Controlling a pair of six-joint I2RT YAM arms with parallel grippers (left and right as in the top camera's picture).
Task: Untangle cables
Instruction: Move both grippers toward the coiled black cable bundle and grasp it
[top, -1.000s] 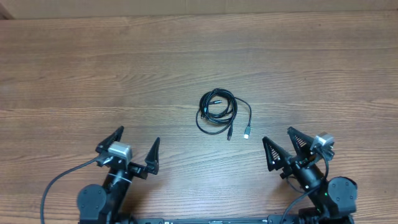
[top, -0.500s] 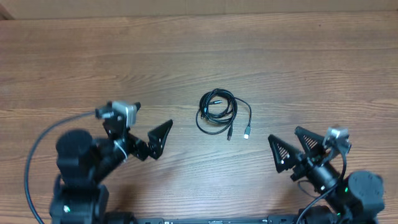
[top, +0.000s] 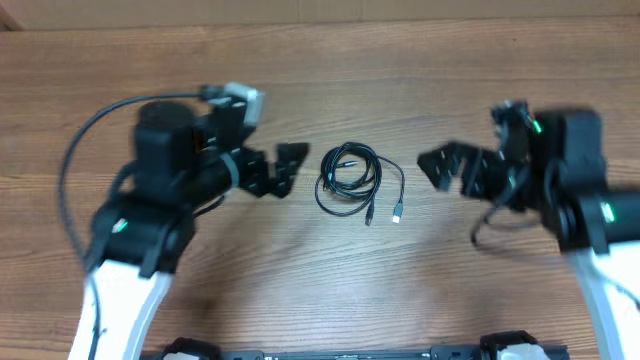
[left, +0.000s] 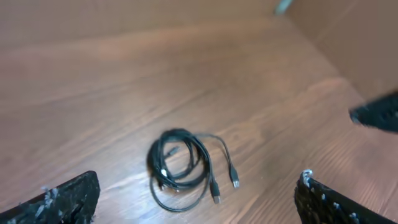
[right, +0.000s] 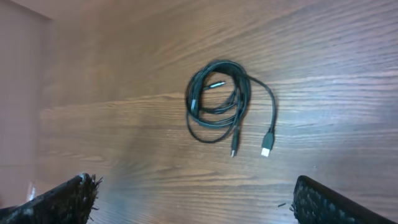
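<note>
The cables (top: 352, 182) lie as a small coiled black bundle on the wooden table, with two metal-tipped plug ends trailing toward the front right. The bundle also shows in the left wrist view (left: 183, 168) and the right wrist view (right: 222, 102). My left gripper (top: 275, 170) is open and empty, hovering just left of the bundle. My right gripper (top: 448, 168) is open and empty, hovering to the right of the bundle. Neither gripper touches the cables.
The wooden table (top: 320, 80) stretches around the bundle. A lighter brown wall or board (left: 348, 31) stands at the table's far edge. The arms' own thick black wire (top: 85, 160) loops at the left.
Both arms have risen from the front edge and swung inward, so the grippers now flank the bundle. The cables have not moved.
</note>
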